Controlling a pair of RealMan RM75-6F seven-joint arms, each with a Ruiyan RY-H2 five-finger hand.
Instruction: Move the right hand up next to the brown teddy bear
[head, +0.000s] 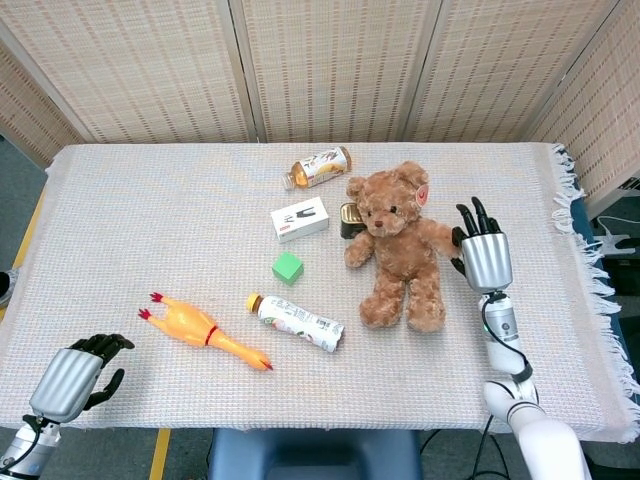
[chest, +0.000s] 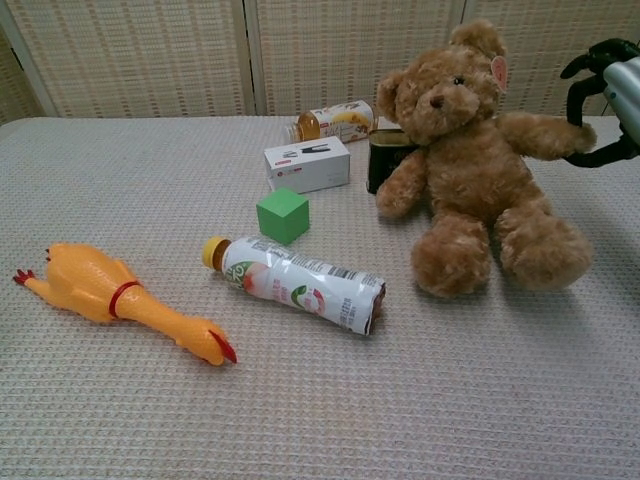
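Left hand sits at the near left corner of the table, silver back up, dark fingers curled in, nothing in it. Shows in head view only.

Right hand is up on the right side, palm toward the brown teddy bear, dark fingers spread and pointing up. In chest view the right hand is cut by the frame edge; its curved fingers bracket the end of the bear's outstretched arm, touching or just about touching the paw. Cannot tell whether the paw is actually pinched or only framed.

Near row: yellow rubber chicken lies on its side at near left, beak toward the robot. White-labelled bottle with a yellow cap lies flat just right of it, cap pointing left.

Middle: green cube beyond the bottle. Brown teddy bear sits upright right of centre, legs out toward the robot, arms spread, pink tag on one ear.

Further back: white box behind the cube, dark can just beside the bear's other arm, partly hidden by it. Amber bottle lies on its side furthest out. Woven screen panels stand behind the table.
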